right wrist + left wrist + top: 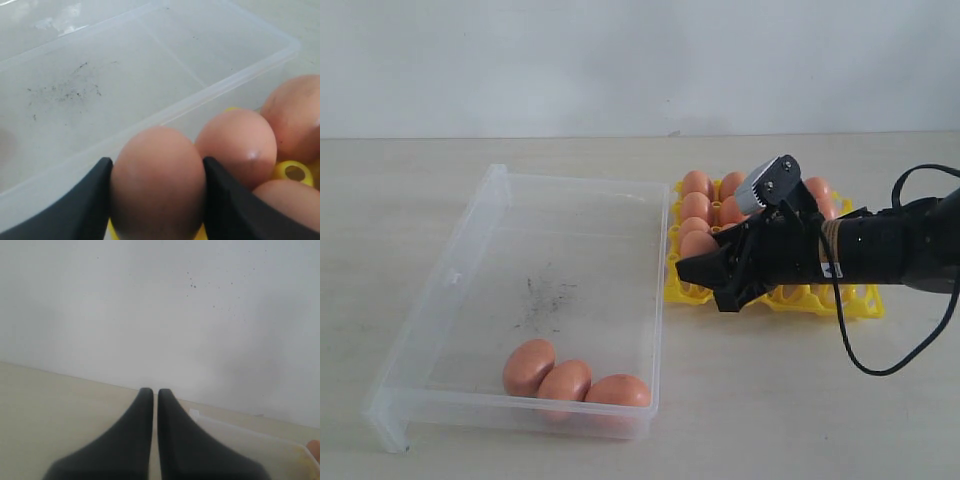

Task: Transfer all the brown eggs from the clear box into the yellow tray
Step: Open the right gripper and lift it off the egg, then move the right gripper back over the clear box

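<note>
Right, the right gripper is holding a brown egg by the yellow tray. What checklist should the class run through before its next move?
1. Grip on the held brown egg: ok. The right gripper is clamped on both of its sides.
2. Free cup in the yellow tray beneath the egg: cannot tell. The gripper hides it.
3. Gap to the neighbouring tray egg: cannot tell. It sits very close.
4. Left gripper out of the way: ok. It is shut and away from the tray.
5. Clear box emptied: not ok. Three brown eggs lie inside.
</note>
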Robot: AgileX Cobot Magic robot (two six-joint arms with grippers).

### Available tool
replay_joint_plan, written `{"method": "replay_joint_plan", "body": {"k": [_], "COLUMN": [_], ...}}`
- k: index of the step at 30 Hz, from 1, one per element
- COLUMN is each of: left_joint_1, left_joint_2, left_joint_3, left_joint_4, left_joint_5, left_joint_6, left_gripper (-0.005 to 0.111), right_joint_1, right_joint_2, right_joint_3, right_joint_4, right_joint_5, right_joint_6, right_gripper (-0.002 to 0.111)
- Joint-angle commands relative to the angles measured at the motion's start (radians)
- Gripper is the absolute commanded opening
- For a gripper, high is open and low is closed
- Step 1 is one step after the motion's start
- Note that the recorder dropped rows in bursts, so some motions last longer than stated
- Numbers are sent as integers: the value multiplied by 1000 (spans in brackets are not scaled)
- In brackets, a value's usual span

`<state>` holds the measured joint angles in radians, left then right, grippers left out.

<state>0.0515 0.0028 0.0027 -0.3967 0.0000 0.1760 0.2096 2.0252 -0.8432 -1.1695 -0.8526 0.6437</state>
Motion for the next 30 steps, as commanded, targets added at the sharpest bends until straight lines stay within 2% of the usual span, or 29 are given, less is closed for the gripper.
{"method": "replay_joint_plan", "body": {"k": [1,8,9,12,18,22,25,26,28,30], "left_joint_1": [-4,-4,-4,-4,-4,-4,-4,-4,-4,-4], "left_joint_2": [-3,-3,-3,-3,-3,-3,-3,-3,-3,-3], "left_joint_3": [-3,-3,-3,-3,-3,-3,-3,-3,-3,-3], "left_joint_4": [-3,-3,-3,-3,-3,-3,-3,-3,-3,-3], "left_joint_5": [0,0,0,0,0,0,0,0,0,0], "left_joint_6": [6,6,6,6,6,6,6,6,6,6], "left_gripper": [4,4,4,4,4,4,4,4,4,4], "right_joint_1": [-1,-1,-1,-1,-1,-1,-1,-1,1,11], "right_joint_2": [0,0,0,0,-7,-101,-183,-193,-210,-211], "right_joint_3": [3,3,3,3,3,3,3,3,3,3], "right_joint_4": [-15,-9,-9,9,17,-15,-98,-124,-173,-170], "right_joint_5": [16,19,19,38,48,50,33,7,-135,-242], "right_joint_6": [41,30,30,35,41,117,287,325,353,351], "right_gripper": [42,42,43,59,58,58,58,57,43,23]}}
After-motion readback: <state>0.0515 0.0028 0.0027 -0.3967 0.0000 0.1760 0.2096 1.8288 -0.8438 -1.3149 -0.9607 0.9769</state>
